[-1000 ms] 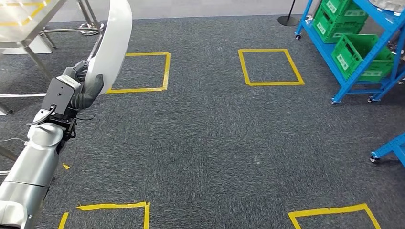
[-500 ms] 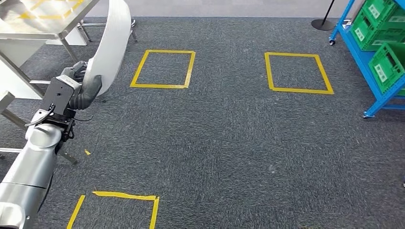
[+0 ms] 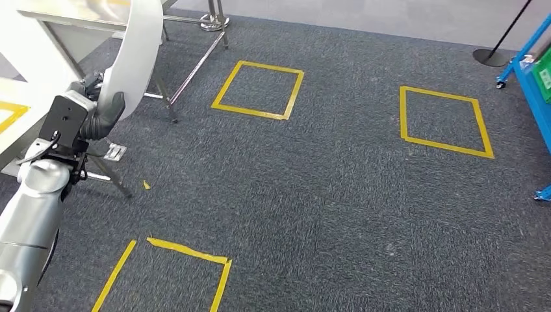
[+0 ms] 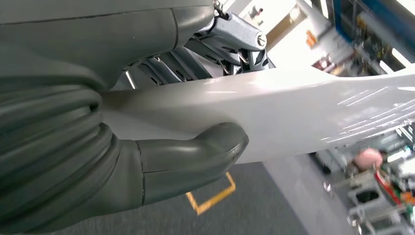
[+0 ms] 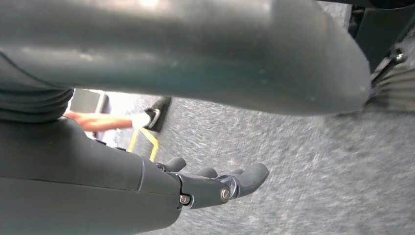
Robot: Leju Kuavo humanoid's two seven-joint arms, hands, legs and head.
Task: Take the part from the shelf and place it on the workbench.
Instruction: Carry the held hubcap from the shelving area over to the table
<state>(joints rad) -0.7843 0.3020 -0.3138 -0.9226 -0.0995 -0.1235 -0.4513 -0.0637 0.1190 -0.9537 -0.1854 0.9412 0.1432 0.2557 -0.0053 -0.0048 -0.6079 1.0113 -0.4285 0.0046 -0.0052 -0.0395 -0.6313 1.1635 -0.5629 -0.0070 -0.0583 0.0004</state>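
I carry the white curved part upright toward the steel bench at my eleven o'clock; I'd judge it best to keep it steady and clear of the bench's edge. My left hand grips its lower end, thumb pressed across its face. My right hand hangs, fingers apart, holding nothing.

A glossy white part is held in a dark grey hand; yellow tape squares are laid on speckled dark grey carpet.
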